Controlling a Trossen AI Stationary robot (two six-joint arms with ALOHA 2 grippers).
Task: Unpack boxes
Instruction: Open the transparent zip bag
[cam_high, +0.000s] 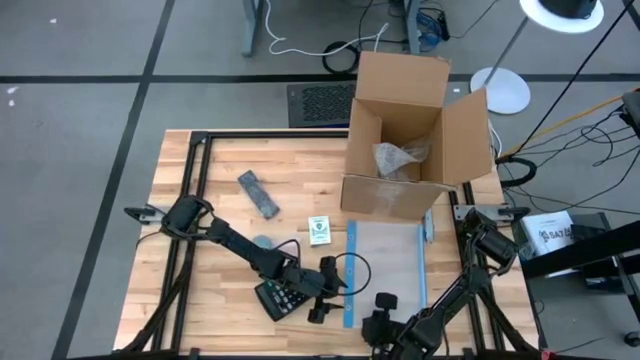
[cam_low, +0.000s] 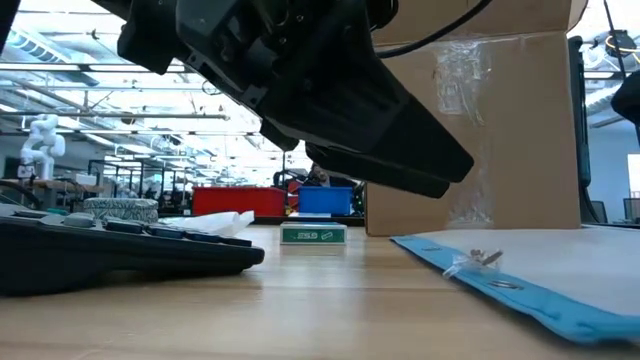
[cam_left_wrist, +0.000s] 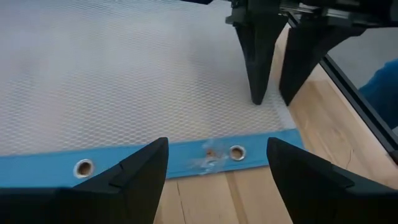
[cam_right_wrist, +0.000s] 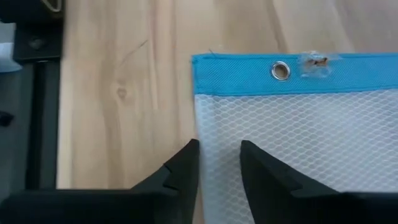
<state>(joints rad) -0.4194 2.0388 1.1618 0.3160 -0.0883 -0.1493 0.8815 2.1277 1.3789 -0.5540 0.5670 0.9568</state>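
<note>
The left pincer (cam_high: 322, 300) hangs open beside the mesh pouch's (cam_high: 385, 260) blue edge. The right pincer (cam_high: 385, 302) stands at the pouch's near corner, fingers slightly apart, holding nothing. The open box (cam_high: 415, 140) sits at the bench's (cam_high: 220, 165) far right.
</note>
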